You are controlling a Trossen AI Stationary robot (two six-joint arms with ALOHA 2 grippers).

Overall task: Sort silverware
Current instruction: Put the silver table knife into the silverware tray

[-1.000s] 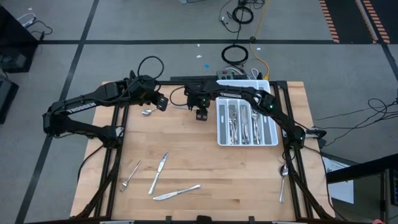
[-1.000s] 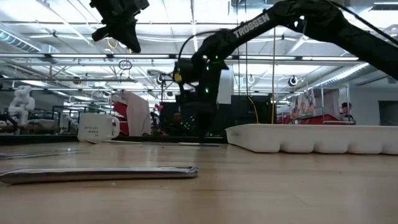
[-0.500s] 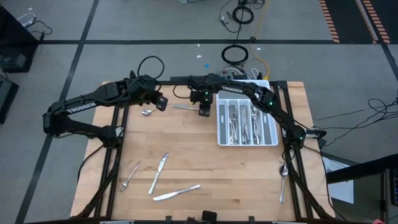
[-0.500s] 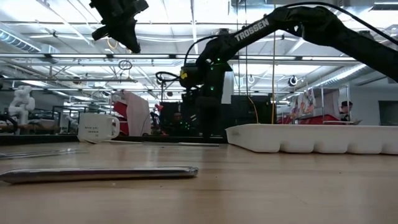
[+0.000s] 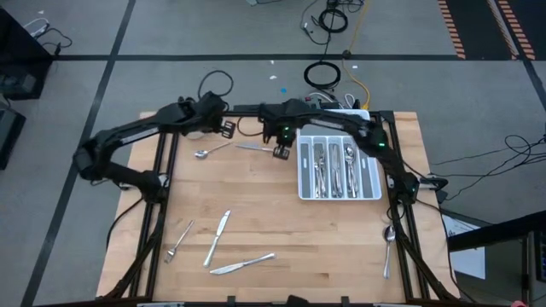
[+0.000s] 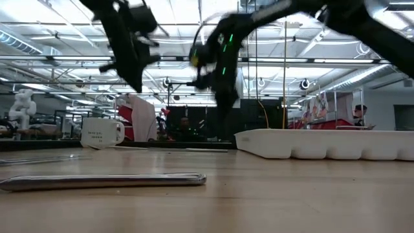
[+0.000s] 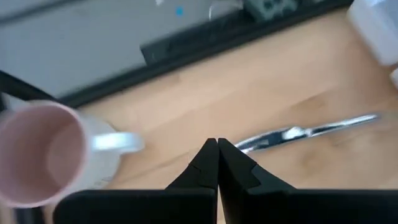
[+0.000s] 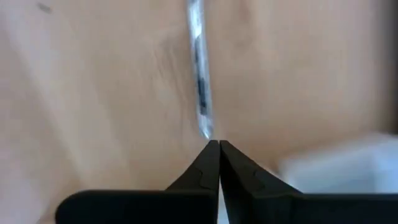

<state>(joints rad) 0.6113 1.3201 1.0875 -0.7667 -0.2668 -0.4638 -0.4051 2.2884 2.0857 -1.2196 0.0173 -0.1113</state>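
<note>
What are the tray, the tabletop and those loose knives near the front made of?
The compartmented tray looks like matte white moulded plastic: rounded walls, no shine. The tabletop seems to be pale butcher-block wood, with visible plank strips and grain. The table knives appear to be polished metal, probably steel, given their bright silvery glints; the exact alloy cannot be told.

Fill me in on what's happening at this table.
Two robot arms are sorting silverware into a white tray that already holds many pieces. The right gripper hangs shut by a knife on the table. The left gripper is shut and empty near a spoon. More pieces lie scattered nearer the front.
</note>
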